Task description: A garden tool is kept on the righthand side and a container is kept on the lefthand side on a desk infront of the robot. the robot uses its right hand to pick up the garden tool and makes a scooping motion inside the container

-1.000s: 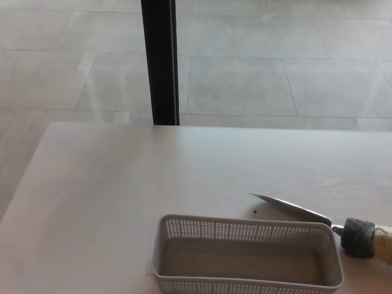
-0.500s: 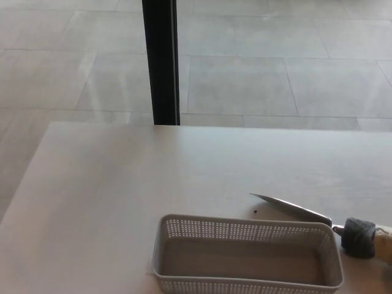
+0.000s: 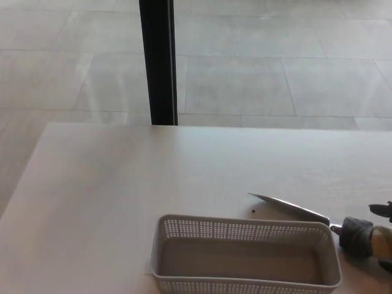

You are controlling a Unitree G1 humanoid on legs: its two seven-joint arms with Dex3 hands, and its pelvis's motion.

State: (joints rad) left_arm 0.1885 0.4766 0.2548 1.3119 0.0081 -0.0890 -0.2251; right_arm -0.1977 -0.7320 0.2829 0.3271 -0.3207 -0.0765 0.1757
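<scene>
A garden trowel lies on the pale desk (image 3: pixel 122 184) at the lower right. Its metal blade (image 3: pixel 288 207) points left, and a grey collar (image 3: pixel 357 235) joins it to a tan handle (image 3: pixel 383 243) that runs off the right edge. An empty grey perforated basket (image 3: pixel 245 226) stands just left of and in front of the trowel. Only a sliver of my right hand (image 3: pixel 383 211) shows at the right edge. One black fingertip sits above the handle and another dark bit below it, standing apart and not closed on it. No part of my left hand shows.
A black vertical post (image 3: pixel 156 61) rises behind the desk's far edge. Grey tiled floor (image 3: pixel 275 73) lies beyond. A tiny dark speck (image 3: pixel 254 212) sits on the desk by the blade.
Black parts of my right hand have come into view at the right edge around the trowel handle. The view has shifted slightly. Trowel and basket have not moved.
</scene>
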